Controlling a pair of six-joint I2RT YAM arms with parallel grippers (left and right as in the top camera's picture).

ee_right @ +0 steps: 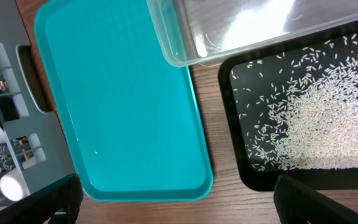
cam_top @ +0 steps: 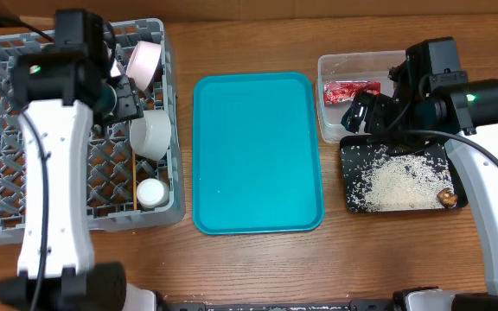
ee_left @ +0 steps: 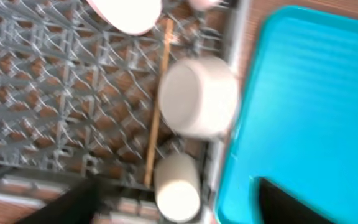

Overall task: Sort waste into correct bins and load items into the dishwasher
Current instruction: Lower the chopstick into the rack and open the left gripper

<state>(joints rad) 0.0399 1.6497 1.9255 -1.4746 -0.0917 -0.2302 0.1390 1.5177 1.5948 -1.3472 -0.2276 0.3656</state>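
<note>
Though adjacent, wrapper [cam_top: 351,90] in tub [cam_top: 328,123], rice [cam_top: 398,181] in black tray [cam_top: 347,173].

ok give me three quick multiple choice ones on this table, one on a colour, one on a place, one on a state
1. The middle tray is: A black; B teal; C red.
2. The red wrapper lies: A in the clear tub; B on the middle tray; C on the floor.
3. The rice is: A sealed in a bag; B floating in water; C scattered loose on the black tray.
Answers: 1 B, plainly teal overhead; 2 A, seen inside the tub overhead; 3 C, grains spread across its floor.
</note>
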